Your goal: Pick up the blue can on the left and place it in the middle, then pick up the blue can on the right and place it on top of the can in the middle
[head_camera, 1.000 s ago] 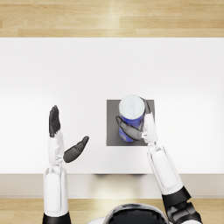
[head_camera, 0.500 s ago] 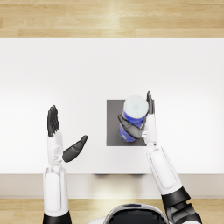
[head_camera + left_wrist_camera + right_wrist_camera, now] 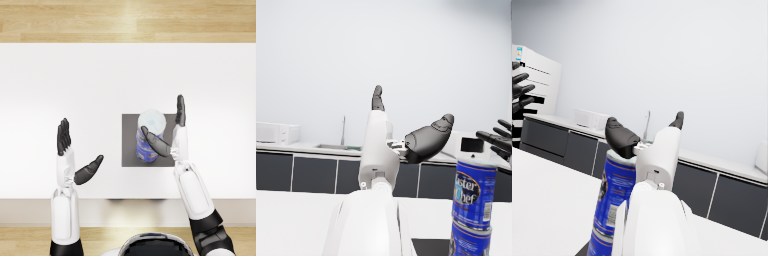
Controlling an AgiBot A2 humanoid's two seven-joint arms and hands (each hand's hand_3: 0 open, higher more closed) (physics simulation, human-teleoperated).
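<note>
From the head view I see the dark mat [image 3: 131, 145] at the middle of the white desk [image 3: 100, 75], and on it a stack of blue cans, the top can [image 3: 150, 132] showing its pale lid. My right robot hand [image 3: 167, 135] is just beside the stack, on the side away from my left arm: the thumb lies across the front of the cans, but the fingers [image 3: 180, 110] stand straight up and spread, so I judge it has let go and holds nothing. My left robot hand [image 3: 72, 155] is well apart from the mat, wide open and empty.

In the left wrist view I count two cans: the top can [image 3: 473, 192] sits squarely upright on the bottom can [image 3: 468, 240], which stands on the mat. The left robot hand [image 3: 406, 135] is spread on nothing.

In the right wrist view the stack [image 3: 614, 205] rises just beside my right robot hand [image 3: 644, 135], whose thumb is at the top rim; I cannot tell whether it touches.

So the second placing looks done, and the step in hand is the release. The next move calls for drawing the right robot hand straight away from the stack without brushing the thumb against the top can, which could topple it.
</note>
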